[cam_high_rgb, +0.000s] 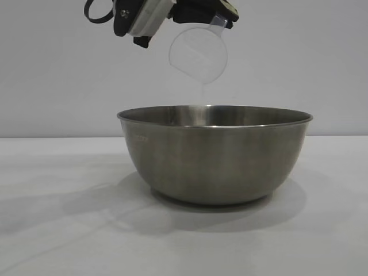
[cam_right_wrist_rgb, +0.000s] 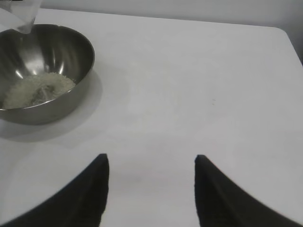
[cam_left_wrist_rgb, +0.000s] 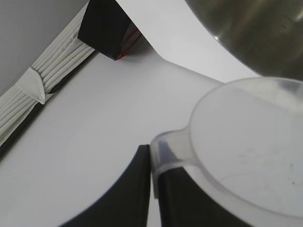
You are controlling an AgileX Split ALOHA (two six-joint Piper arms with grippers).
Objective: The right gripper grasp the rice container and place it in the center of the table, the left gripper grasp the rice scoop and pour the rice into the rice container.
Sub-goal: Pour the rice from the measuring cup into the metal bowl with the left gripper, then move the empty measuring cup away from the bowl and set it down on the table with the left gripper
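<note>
the rice container (cam_high_rgb: 215, 155) stands upright on the white desk (cam_high_rgb: 52, 230), well in from the desk edges seen in the exterior view. in the right wrist view a shallow pale heap of rice (cam_right_wrist_rgb: 38, 90) lies in the bottom of the bowl (cam_right_wrist_rgb: 47, 71).

the left hand (cam_high_rgb: 198, 11) hangs above the bowl, over its rear rim, at the top edge of the exterior view. it is clamped tight on the small side handle of the rice scoop (cam_high_rgb: 198, 54), and in the left wrist view its two dark fingers (cam_left_wrist_rgb: 132, 194) press together on that handle (cam_left_wrist_rgb: 163, 151). the scoop is tipped well over, its mouth turned sideways and downward, and a thin pale trickle (cam_high_rgb: 204, 95) runs from its lower lip toward the bowl. seen from the left wrist, the inside of the scoop (cam_left_wrist_rgb: 251, 151) looks almost bare, with only faint specks on its wall.

the right hand (cam_right_wrist_rgb: 151, 189) is near the desk, well apart from the bowl, toward the side of the desk away from the scoop. its two fingers (cam_right_wrist_rgb: 94, 189) stand about half spread with bare desk between them, and it grips nothing.
</note>
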